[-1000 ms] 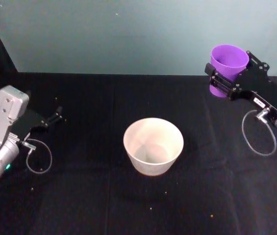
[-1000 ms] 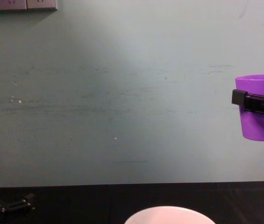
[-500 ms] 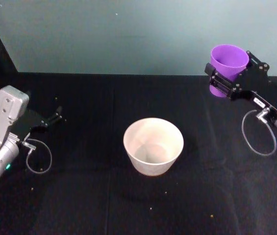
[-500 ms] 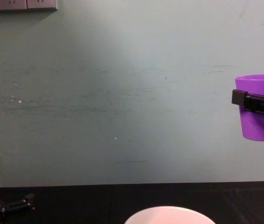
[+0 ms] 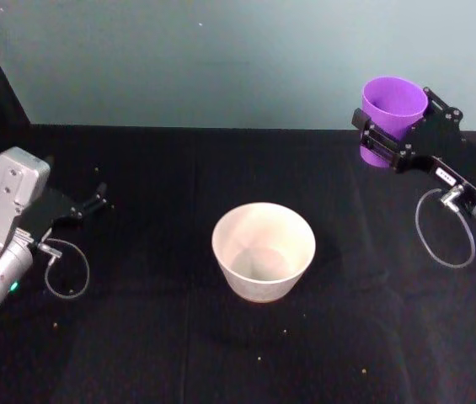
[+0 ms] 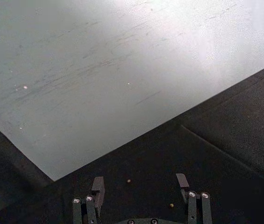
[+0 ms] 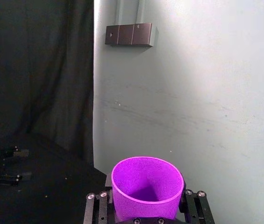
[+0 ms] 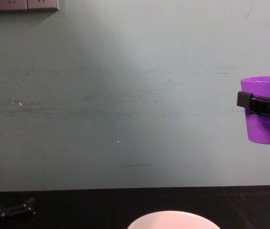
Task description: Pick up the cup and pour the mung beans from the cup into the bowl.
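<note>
From the head, the right end effector [image 5: 382, 139] clamped the upright cup [image 5: 393, 105] above the worktop [image 5: 153, 337], at 2 o'clock from the bowl [image 5: 263, 282]. The left end effector [image 5: 93, 202] lay at 9 o'clock. From the chest, the cup hung at 3 o'clock, higher than the bowl's rim. The left wrist view showed the left fingers spread and empty. The right wrist view showed fingers pressing the cup's sides.

table [image 5: 136, 337]: black cloth | wall [image 5: 221, 59]: pale teal, scuffed | socket plate [image 8: 27, 5]: high on wall | curtain [image 7: 29, 70]: dark
</note>
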Tool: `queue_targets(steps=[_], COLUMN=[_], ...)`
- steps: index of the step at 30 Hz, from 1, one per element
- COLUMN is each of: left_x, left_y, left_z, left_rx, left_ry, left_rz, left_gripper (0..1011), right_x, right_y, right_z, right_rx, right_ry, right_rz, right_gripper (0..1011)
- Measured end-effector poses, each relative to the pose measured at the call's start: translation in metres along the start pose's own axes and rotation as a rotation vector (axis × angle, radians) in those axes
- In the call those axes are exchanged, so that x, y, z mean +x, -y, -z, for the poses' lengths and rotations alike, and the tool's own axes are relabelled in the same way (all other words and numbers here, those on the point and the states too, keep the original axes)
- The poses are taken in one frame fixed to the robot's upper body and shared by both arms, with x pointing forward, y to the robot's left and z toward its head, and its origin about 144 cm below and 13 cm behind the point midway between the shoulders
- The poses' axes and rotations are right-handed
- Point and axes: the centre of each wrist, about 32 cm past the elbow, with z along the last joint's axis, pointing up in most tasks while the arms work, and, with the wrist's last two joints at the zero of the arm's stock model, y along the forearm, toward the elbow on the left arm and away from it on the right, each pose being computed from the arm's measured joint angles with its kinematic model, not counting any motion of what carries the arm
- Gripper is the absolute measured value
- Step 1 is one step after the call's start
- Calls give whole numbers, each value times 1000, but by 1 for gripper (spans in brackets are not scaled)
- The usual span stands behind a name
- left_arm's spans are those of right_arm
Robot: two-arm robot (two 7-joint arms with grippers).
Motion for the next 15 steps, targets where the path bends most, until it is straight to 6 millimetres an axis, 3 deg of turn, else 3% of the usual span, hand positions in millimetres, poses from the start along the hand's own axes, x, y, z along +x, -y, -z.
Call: queue_targets(steps=[15], left_x=[0], left_y=[0], left_z=[0], left_rx=[0], left_ry=[0], left_rz=[0], left_gripper=[1000], right_x=[0], right_y=[0], right_z=[0], right_rx=[0], right_ry=[0], right_rz=[0], right_gripper=[754])
